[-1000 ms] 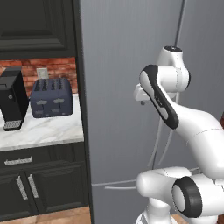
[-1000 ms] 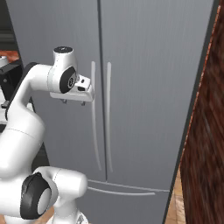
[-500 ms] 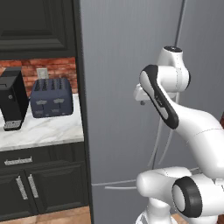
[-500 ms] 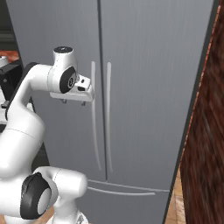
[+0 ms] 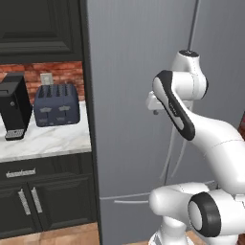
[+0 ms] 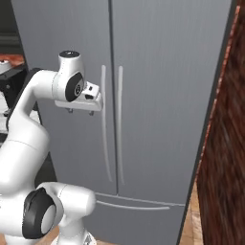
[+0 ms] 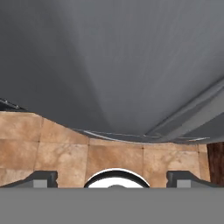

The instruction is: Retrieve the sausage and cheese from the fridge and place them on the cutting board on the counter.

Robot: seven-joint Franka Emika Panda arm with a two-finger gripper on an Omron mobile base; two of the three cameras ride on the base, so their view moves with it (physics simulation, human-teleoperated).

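Observation:
The grey steel fridge [image 6: 158, 95] stands with both doors shut, so the sausage and the cheese are hidden inside. Its long curved handles [image 6: 104, 129] run down the middle seam. My gripper [image 6: 80, 111] hangs in front of the left door, just left of the handles, with its fingers pointing down and apart from the door. In the hand view the gripper [image 7: 112, 179] is open with nothing between its fingertips [image 7: 41, 178], looking down the fridge front [image 7: 113, 65] to the floor. The white marble counter [image 5: 43, 141] lies left of the fridge. The cutting board is out of view.
A dark toaster [image 5: 56, 104] and a black coffee machine [image 5: 13, 112] stand on the counter against a brick backsplash. Dark cabinets [image 5: 43, 191] sit below it. A brick wall [image 6: 225, 153] flanks the fridge on the right. The fridge's drawer front [image 6: 134, 210] is shut.

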